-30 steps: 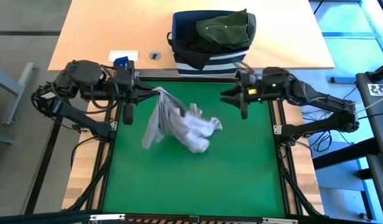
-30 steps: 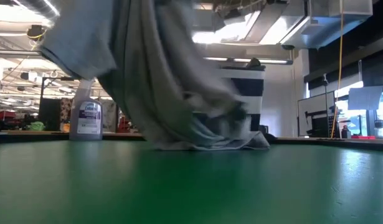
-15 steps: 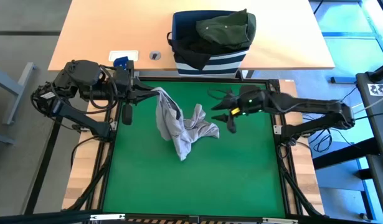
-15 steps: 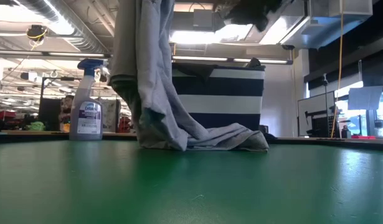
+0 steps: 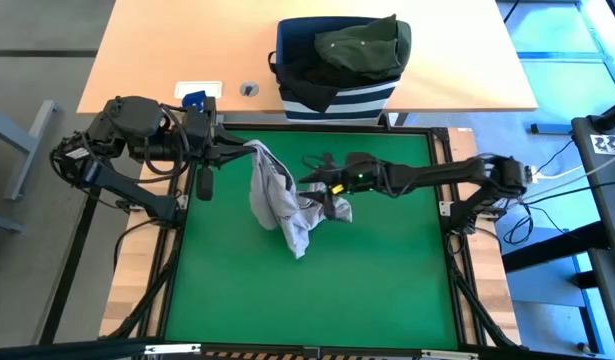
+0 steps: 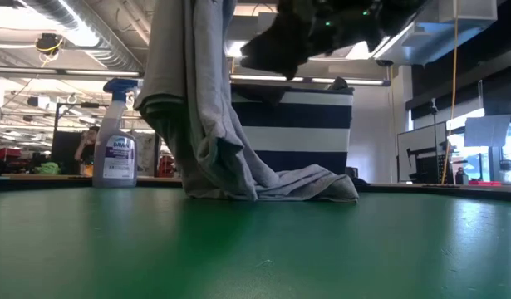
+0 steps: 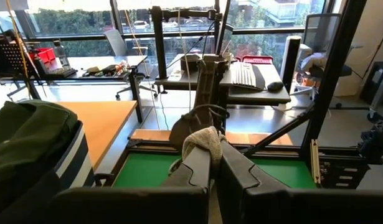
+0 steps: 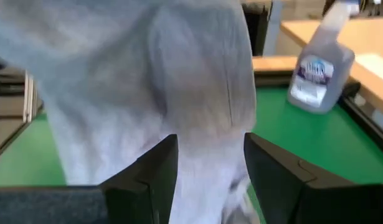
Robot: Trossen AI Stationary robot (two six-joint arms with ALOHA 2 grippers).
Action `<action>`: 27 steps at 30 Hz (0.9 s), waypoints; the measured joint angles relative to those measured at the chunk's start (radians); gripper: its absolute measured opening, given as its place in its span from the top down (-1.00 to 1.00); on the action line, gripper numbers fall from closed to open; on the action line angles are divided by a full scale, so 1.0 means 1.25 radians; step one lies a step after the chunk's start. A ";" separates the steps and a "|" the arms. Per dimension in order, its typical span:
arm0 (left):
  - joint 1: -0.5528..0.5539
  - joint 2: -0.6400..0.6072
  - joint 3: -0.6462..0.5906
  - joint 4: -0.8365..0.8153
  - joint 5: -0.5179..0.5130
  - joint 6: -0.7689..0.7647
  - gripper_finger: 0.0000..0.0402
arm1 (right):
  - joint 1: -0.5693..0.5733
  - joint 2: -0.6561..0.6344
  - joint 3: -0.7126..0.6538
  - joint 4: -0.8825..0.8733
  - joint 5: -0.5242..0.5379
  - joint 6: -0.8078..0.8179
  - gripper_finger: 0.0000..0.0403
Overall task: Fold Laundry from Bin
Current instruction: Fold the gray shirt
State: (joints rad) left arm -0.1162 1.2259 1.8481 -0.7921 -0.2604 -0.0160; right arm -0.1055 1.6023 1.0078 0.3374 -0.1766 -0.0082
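two pincers: left [image 7: 214, 163] clenched on grey garment [image 5: 277, 195]; right [image 8: 207, 165] parted.

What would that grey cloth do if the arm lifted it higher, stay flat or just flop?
Probably flop. The light grey garment hangs in loose folds from the shut left gripper, and its lower end pools crumpled on the green mat, so it seems limp. It looks light, since one pinched corner carries it. The open right gripper close beside it would likely just dent it if it pushed.
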 joint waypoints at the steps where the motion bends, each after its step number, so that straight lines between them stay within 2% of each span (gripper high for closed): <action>1: 0.000 0.000 0.000 0.000 0.000 0.000 0.98 | 0.000 0.010 0.004 0.005 -0.015 0.000 0.10; 4: 0.000 0.000 0.000 0.000 -0.003 0.000 0.98 | 0.001 0.043 0.028 0.010 -0.039 -0.019 0.10; 9: 0.000 0.000 0.000 0.000 -0.006 0.000 0.98 | 0.000 0.084 0.074 0.013 0.044 -0.021 0.10; 15: 0.000 0.000 0.000 0.000 -0.006 0.000 0.98 | 0.002 0.134 0.115 0.008 -0.033 -0.021 0.12; 17: 0.000 0.000 0.000 0.000 -0.006 0.000 0.98 | 0.003 0.136 0.120 -0.004 -0.033 -0.022 0.25; 21: 0.000 0.000 0.000 -0.001 -0.007 0.000 0.98 | -0.007 0.099 0.132 -0.056 -0.004 -0.071 0.83; 22: 0.000 0.000 0.000 -0.001 -0.007 -0.003 0.98 | -0.006 0.076 0.139 -0.087 0.008 -0.094 0.91; 24: 0.000 0.000 0.000 -0.004 -0.007 -0.004 0.98 | -0.005 0.019 0.157 -0.184 0.060 -0.130 0.90; 27: -0.001 0.001 0.000 -0.007 -0.007 -0.007 0.98 | -0.005 -0.075 0.201 -0.384 0.095 -0.169 0.90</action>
State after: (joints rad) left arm -0.1179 1.2266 1.8481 -0.8003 -0.2691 -0.0242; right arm -0.1112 1.5084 1.2596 -0.1430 -0.0579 -0.2198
